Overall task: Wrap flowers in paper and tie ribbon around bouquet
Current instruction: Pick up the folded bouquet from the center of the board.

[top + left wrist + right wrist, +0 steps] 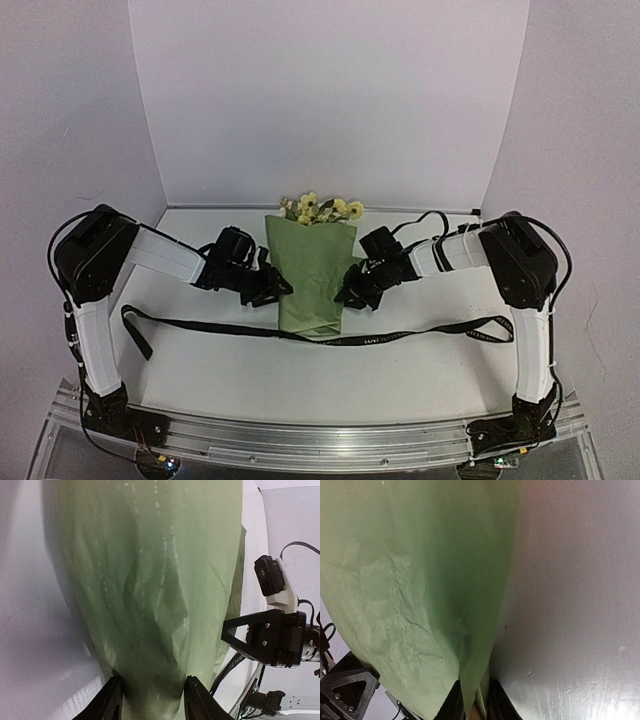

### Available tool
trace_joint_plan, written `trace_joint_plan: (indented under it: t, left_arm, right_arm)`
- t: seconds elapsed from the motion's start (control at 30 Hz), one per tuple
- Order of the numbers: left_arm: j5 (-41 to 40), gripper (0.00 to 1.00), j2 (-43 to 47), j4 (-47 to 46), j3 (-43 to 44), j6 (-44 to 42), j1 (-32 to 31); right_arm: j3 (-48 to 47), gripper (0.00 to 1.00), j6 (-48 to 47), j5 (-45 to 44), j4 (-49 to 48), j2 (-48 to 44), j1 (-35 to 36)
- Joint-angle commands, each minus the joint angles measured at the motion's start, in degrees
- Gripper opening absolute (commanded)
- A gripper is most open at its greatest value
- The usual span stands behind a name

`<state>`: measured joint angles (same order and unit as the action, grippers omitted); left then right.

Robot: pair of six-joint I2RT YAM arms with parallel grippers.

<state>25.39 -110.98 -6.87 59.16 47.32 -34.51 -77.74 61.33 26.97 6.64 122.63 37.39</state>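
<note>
The bouquet stands as a cone of olive-green paper [315,275] lying mid-table, with the yellow flowers [322,209] sticking out of its far end. The black ribbon [420,333] runs across the table under the cone's narrow near end. My left gripper [272,288] presses the cone's left side; in the left wrist view the paper [150,580] fills the gap of this gripper [152,700] and touches both fingers. My right gripper [350,293] is at the cone's right edge, and in the right wrist view it [472,702] is shut on a thin fold of paper [395,605].
The white table [250,370] is walled by white panels at the back and sides. An aluminium rail [320,440] runs along the near edge. The ribbon's ends trail toward both arm bases, looped at the right [490,328].
</note>
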Motion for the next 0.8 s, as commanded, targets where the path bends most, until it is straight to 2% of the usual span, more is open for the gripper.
trace_joint_plan:
  t: [0.0,0.1,0.43,0.77]
  left_arm:
    - [1.3,0.41,-3.2,0.9,6.0,-1.3,-0.1]
    - [1.9,0.36,-4.9,3.1,9.0,-1.9,-0.1]
    - [5.3,0.26,-5.0,11.0,14.6,-0.2,0.0]
    - [8.1,0.2,-2.3,12.7,13.4,2.6,-0.2]
  right_arm:
    - [-4.1,0.07,1.1,0.6,-0.2,2.5,-0.1]
    - [-6.0,0.0,1.4,1.0,1.3,2.8,-0.7]
    - [-7.0,0.0,4.0,1.7,8.9,-1.8,-1.9]
    - [-4.2,0.0,9.2,3.6,9.3,-5.5,-1.2]
